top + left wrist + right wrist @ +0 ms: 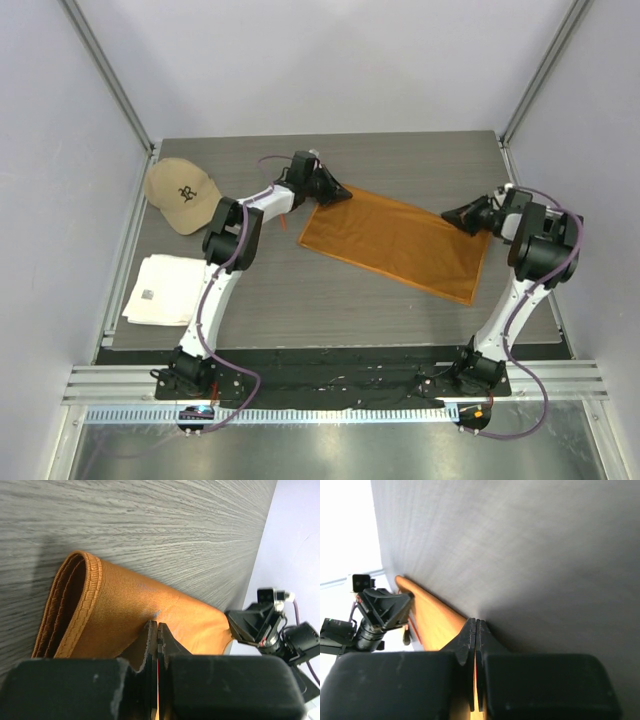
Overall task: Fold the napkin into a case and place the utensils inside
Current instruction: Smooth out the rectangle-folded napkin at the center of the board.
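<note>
Top external | napkin (400, 245) flat | left pincer (346, 195), right pincer (448, 216) pinch its far edge

We see a robotics lab cell; plain white panels (300, 60) enclose a grey table (330, 310) (aluminium rail (120, 385) in front).

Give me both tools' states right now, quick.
Left tool: closed, pinching the napkin at its far left corner.
Right tool: closed, pinching the napkin's far right corner.
</note>
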### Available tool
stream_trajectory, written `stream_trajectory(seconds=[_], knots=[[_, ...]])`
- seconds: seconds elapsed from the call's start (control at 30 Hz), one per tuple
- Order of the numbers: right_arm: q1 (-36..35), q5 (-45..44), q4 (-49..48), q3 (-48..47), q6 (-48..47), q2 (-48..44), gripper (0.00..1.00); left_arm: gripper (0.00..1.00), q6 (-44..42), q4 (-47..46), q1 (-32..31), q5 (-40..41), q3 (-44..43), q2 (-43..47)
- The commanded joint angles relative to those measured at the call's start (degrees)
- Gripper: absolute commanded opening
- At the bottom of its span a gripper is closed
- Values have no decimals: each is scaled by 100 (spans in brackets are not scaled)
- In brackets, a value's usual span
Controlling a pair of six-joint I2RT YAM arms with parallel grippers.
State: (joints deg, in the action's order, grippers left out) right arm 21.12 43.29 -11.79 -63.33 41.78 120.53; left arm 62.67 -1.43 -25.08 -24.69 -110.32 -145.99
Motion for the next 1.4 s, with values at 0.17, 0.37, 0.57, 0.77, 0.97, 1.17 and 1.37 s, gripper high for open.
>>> stream_trajectory(seconds=[0.17, 0.37, 0.57, 0.77, 0.97, 1.17, 1.37], knots=[[1008, -795, 1431, 395, -1251, -908, 1, 0, -599, 1365, 30, 202, -472, -184], [824, -611, 2224, -364, -900, -1592, 2, 0, -292, 1409, -119, -220, -648, 246], [-2, -233, 655, 812, 67, -1770, 1, 0, 201, 838, -664, -475, -393, 353], [-162, -110, -427, 1446, 279, -1480, 1, 0, 192, 478, -744, -405, 317, 440], [260, 109, -413, 1499, 59, -1190, 1, 0, 201, 556, -420, -195, 819, 396], [813, 127, -24, 1560, -663, -883, 1, 0, -71, 882, -103, 52, 688, 326], [1130, -23, -95, 1017, -812, -216, 1, 0, -141, 960, 47, 17, 494, 159]])
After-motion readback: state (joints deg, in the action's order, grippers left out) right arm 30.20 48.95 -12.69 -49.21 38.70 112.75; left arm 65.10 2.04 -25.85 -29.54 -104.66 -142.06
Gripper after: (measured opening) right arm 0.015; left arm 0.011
